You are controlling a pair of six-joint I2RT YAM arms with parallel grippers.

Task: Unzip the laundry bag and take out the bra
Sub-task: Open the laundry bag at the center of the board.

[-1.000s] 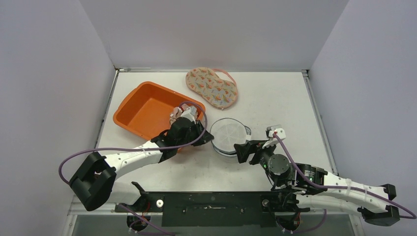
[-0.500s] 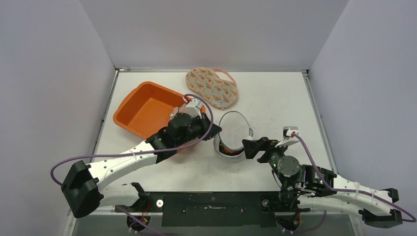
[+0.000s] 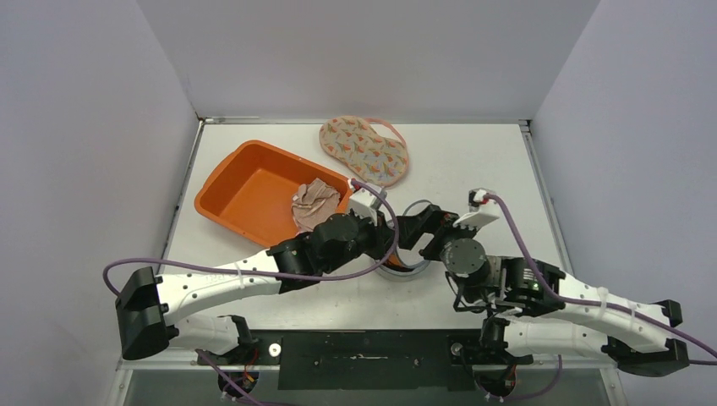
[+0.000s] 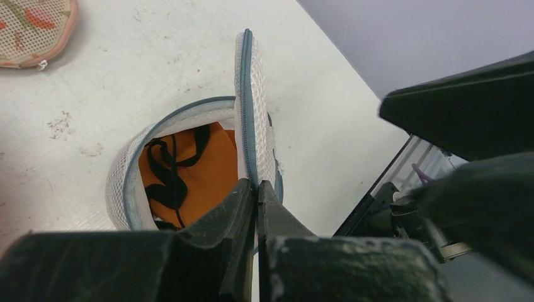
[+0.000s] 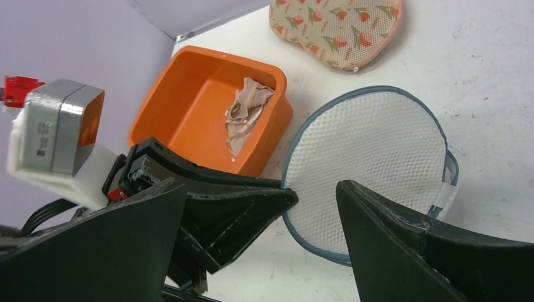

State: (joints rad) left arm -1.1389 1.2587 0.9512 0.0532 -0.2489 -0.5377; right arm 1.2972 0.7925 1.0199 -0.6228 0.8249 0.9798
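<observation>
Just right of the orange tub [image 3: 245, 190], the round mesh laundry bag [image 4: 126, 182] sits unzipped, its flap [image 4: 252, 113] standing upright. The left gripper [image 4: 257, 185] is pinched tight on the flap's zip edge. An orange bra [image 4: 195, 163] with black straps lies inside the bag. The right gripper [image 5: 261, 189], on the bag's side away from the tub, is spread wide and grips nothing. A beige garment [image 3: 314, 203] lies in the tub, and a patterned pouch [image 3: 363, 148] lies beyond it.

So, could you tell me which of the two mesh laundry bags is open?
The white round bag with grey-blue trim: the left gripper holds its lid upright, an orange bra showing inside. The peach-patterned bag lies flat, closed.
</observation>
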